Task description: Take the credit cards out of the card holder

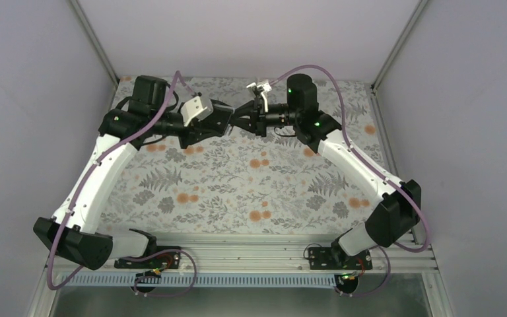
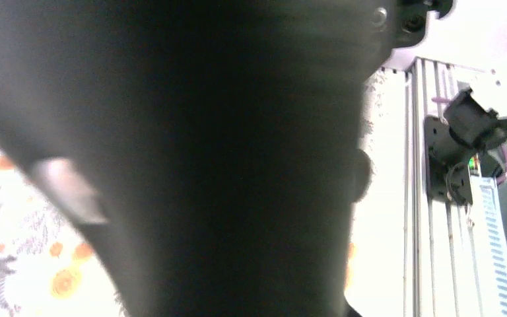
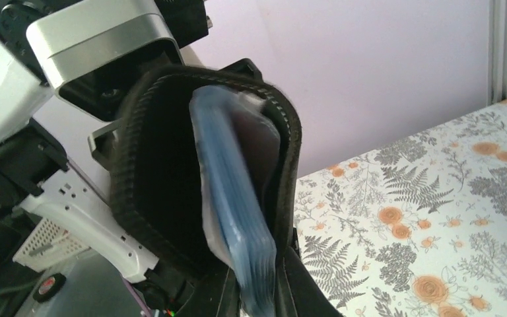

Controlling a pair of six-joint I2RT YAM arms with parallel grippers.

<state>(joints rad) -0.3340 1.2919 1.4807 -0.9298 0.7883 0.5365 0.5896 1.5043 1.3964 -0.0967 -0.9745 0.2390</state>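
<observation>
Suspension above the table [image 1: 251, 198] is how the card holder [image 3: 152, 165] is presented. It is kept in the air toward 12 o'clock of the floral surface, where the two arms meet tip to tip. In the right wrist view the lower end of its inner leaf is seen pinched between the narrowly closed fingers of the right gripper [image 3: 262, 300]. The dark stitched cover is spread open above them, and the light-blue inner leaf [image 3: 231, 198] is turned edge-on to the lens.

The left gripper's hold is judged to serve as an anchor: with the wallet clamped and raised clear of the cloth, its open side is offered to the other arm. The left gripper [image 1: 228, 124] is placed at about 10 o'clock from the holder in that view, close against its upper cover. Its fingers are closed on the holder, and its own camera is almost wholly blocked by a dark mass close to the lens.

No credit card can be identified with certainty. A dull pinkish patch [image 3: 259, 142] is seen behind the leaf at 1 o'clock and may be a card in its pocket. No card is seen on the table, so the removal is judged unfinished.
</observation>
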